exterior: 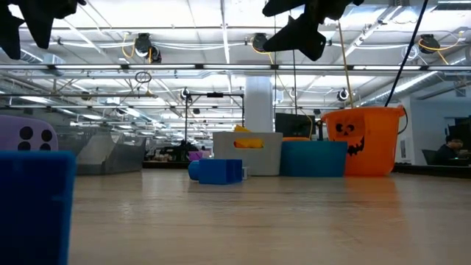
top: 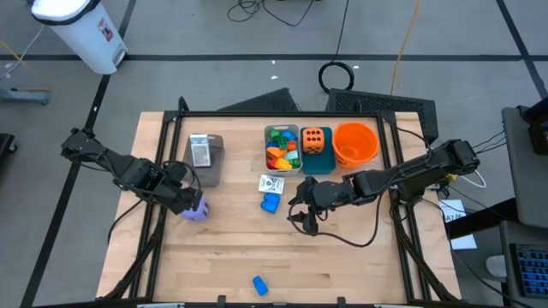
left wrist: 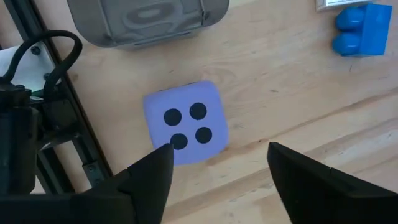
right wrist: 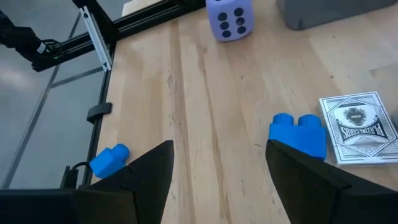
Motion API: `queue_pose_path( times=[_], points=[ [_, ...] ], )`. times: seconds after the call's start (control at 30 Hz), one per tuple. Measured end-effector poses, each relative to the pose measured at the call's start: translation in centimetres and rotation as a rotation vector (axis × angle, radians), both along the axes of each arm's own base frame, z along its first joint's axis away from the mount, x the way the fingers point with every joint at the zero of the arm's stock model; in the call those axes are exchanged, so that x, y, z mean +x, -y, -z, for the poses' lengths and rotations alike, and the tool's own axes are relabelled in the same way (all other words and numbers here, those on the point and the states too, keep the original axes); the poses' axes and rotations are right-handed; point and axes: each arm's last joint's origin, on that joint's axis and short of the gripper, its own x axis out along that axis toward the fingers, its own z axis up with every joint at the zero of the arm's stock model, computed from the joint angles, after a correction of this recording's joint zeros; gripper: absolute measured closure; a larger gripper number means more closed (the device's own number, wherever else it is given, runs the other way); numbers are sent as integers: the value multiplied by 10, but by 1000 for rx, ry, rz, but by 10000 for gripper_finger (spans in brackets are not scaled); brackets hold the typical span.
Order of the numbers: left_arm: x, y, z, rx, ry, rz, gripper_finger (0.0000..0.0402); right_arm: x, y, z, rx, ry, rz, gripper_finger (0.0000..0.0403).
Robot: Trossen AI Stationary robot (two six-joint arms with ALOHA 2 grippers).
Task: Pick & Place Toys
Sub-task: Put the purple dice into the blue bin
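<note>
Purple die [left wrist: 185,121], four dots up, lying just ahead of left gripper [left wrist: 217,171], fingers spread wide, nothing held; right arm farther off.

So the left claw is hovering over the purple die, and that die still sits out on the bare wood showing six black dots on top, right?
Not quite: the purple die shows four black dots on top, as the left wrist view makes plain. The rest holds: the left gripper hovers open over it, and it rests on the bare wooden table.

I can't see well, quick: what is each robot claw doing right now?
Left gripper: open above the purple die, holding nothing.
Right gripper: open, empty.
</note>
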Motion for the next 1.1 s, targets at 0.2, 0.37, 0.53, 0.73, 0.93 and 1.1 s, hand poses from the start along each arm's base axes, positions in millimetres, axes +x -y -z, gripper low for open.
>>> queue_pose_path(
  times=[0.2, 0.37, 0.53, 0.73, 0.93, 1.1],
  points=[
    [0, 0, 0, -6, -6, 11, 69, 0, 0, 0, 0, 0, 1, 156],
    [-1, 0, 0, -5, -12, 17, 13, 0, 0, 0, 0, 0, 1, 156],
    [-3, -1, 1, 26, -44, 27, 11, 0, 0, 0, 1, -1, 2, 156],
    [-4, -1, 7, 42, -68, -19, 5, 0, 0, 0, 25, -5, 18, 156],
    [-3, 0, 28, 27, -98, -81, 4, 0, 0, 0, 24, -4, 21, 156],
    [-1, 2, 46, 6, -96, -106, 4, 0, 0, 0, 23, -4, 22, 156]
  ],
)
